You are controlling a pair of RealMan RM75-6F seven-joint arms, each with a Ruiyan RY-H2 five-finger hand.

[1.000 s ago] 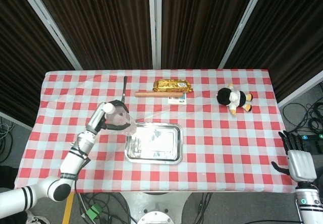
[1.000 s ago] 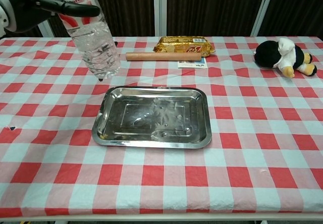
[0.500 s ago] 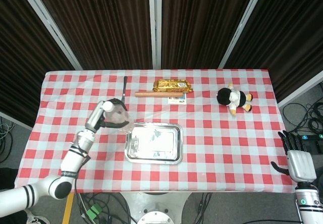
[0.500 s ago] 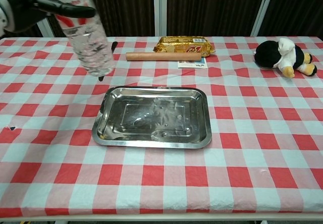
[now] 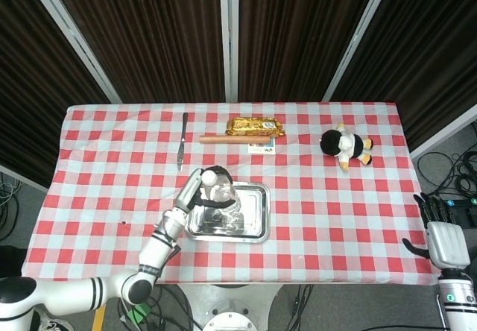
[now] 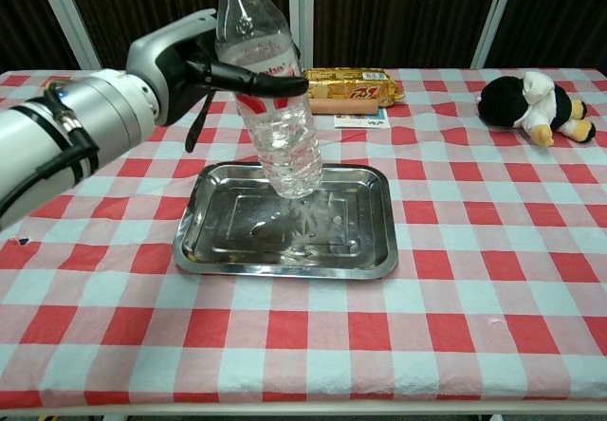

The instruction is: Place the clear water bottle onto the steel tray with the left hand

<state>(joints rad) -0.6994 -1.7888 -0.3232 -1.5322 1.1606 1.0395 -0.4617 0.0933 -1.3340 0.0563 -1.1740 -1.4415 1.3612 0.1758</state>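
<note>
My left hand (image 6: 204, 65) (image 5: 195, 191) grips the clear water bottle (image 6: 270, 108) (image 5: 221, 194) around its upper body, just below the white cap. The bottle is tilted slightly and hangs over the steel tray (image 6: 213, 246) (image 5: 253, 223), its base just above the tray's floor; I cannot tell whether it touches. The tray lies at the middle of the checked table. My right hand (image 5: 445, 238) hangs off the table's right edge, open and holding nothing.
Behind the tray lie a wooden rolling pin (image 6: 356, 106), a gold snack packet (image 6: 356, 83) and a small card (image 6: 362, 120). A black knife (image 5: 181, 139) lies at the back left. A plush penguin toy (image 6: 533, 104) sits at the back right.
My left arm has swung right and down, carrying the bottle from beyond the tray's left side to directly over the tray. The right hand has stayed still.
</note>
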